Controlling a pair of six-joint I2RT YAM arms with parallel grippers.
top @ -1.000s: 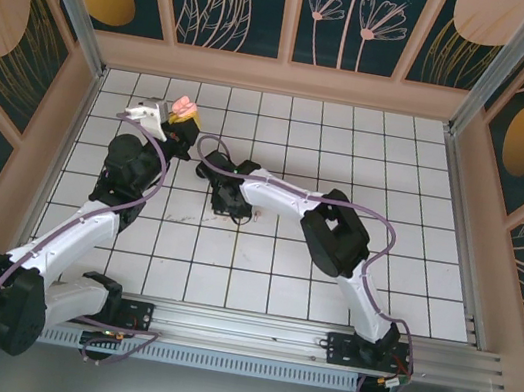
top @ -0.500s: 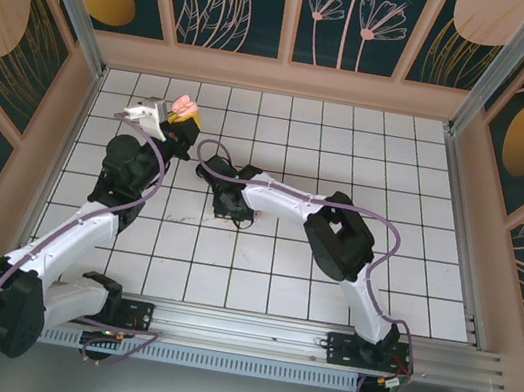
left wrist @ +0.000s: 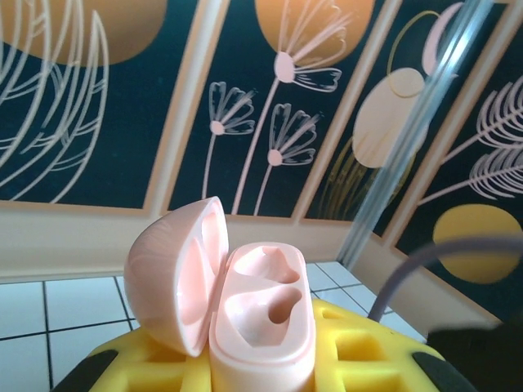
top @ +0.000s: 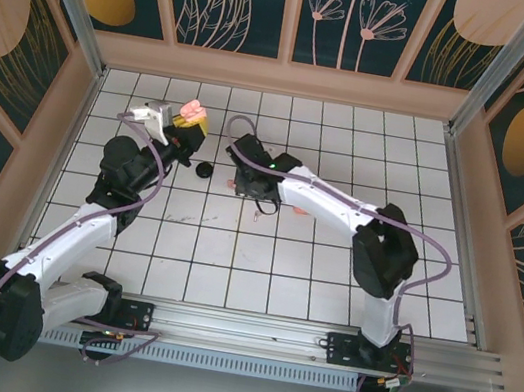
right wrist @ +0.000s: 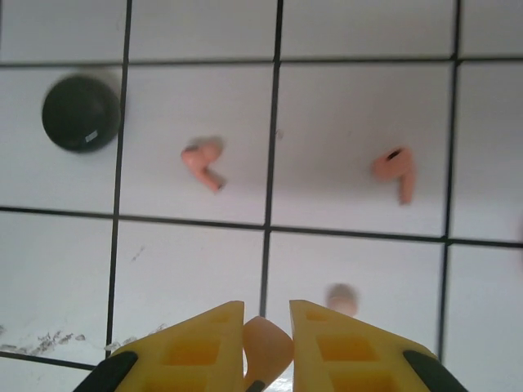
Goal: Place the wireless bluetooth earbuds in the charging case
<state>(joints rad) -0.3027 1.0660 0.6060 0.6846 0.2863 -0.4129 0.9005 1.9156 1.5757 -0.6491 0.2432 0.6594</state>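
Travel toward the left is what the coming move needs, I judge: the right fingers (right wrist: pixel 196 347) pinch a pale pink earbud (right wrist: pixel 263 351) above the counter (right wrist: pixel 368 98), while the left fingers (left wrist: pixel 359 355) clench the open charging case (left wrist: pixel 261 327), raised to their left and a little farther back, sockets uncovered.

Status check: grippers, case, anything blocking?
Left gripper shut on open pale-pink plastic charging case, sockets empty. Right gripper shut on pale pinkish earbud. Two coral-pink earbuds, round black object loose on tiles below.
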